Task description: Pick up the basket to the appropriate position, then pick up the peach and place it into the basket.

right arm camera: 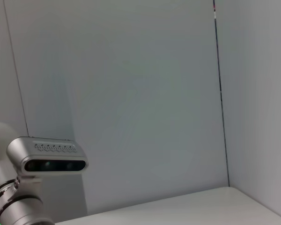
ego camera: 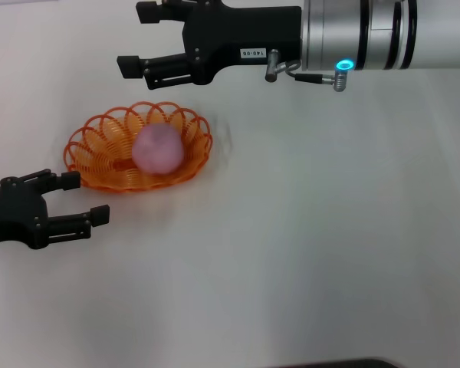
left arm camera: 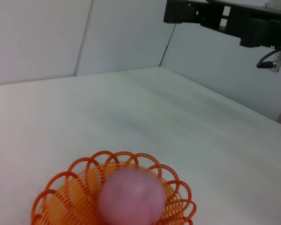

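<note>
The orange wire basket (ego camera: pixel 100 149) sits on the white table at the left. The pale pink peach (ego camera: pixel 158 149) lies inside it. Both show in the left wrist view, the basket (left arm camera: pixel 65 187) with the blurred peach (left arm camera: pixel 131 196) in it. My right gripper (ego camera: pixel 130 40) is open and empty, held up above and behind the basket. My left gripper (ego camera: pixel 88 198) is open and empty, low at the front left of the basket, apart from it.
The white table (ego camera: pixel 314 230) stretches to the right and front of the basket. Grey walls stand behind it. The right wrist view shows walls, a strip of the table and a camera head (right arm camera: pixel 47 157).
</note>
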Robot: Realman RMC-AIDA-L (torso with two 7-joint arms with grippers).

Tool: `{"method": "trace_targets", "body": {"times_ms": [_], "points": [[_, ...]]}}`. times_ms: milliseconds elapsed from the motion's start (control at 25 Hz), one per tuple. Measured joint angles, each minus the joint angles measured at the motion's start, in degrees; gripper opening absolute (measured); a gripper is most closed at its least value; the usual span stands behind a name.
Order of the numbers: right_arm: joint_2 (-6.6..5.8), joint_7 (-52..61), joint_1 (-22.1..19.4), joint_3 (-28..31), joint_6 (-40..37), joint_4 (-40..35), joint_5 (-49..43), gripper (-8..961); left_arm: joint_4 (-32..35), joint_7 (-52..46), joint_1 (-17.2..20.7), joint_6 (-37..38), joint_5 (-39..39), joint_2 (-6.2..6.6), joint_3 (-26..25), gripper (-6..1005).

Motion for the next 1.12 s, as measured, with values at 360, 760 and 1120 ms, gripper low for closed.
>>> {"method": "trace_targets", "body": {"times_ms": [360,760,1120], "points": [[-1.65,4.7,-7.8,0.2,-5.5,-8.7,-4.0,942,0.0,-0.7,-0.1,0.9,-0.1,0.01,-0.4,887],[-5.70,20.6,-20.5,2.4,-13.2,-21.9,-21.6,928,0.4,-1.5,-0.3,1.2,-0.9,0.17,-2.0,888],[-4.47,22.1,-20.9,6.2,-13.2,-21.5,-30.3,925,0.5,-1.5,-0.4,1.1,-0.9,0.18,-2.0,888]]}}
